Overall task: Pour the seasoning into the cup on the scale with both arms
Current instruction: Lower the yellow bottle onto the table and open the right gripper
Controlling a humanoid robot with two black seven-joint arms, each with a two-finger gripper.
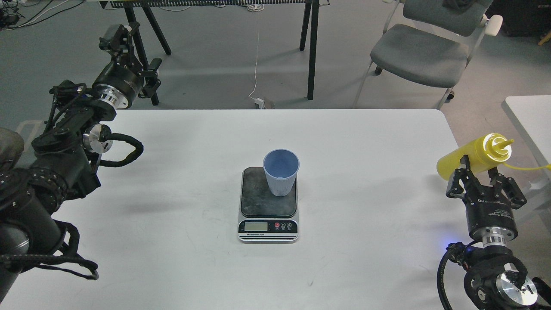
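Note:
The light-blue ribbed cup (281, 172) stands upright on the back right part of the scale's dark platform (263, 199), at the middle of the white table (366, 172). My right gripper (478, 173) is shut on the yellow seasoning bottle (473, 158) at the table's right edge. The bottle lies tilted, its nozzle points right and away from the cup, and its cap strap trails to the right. My left gripper (133, 51) is open and empty, raised beyond the table's far left corner.
A grey office chair (419, 51) stands behind the table at the right. Black legs of another table (312, 47) stand at the back. A second white table's corner (531, 116) lies at the far right.

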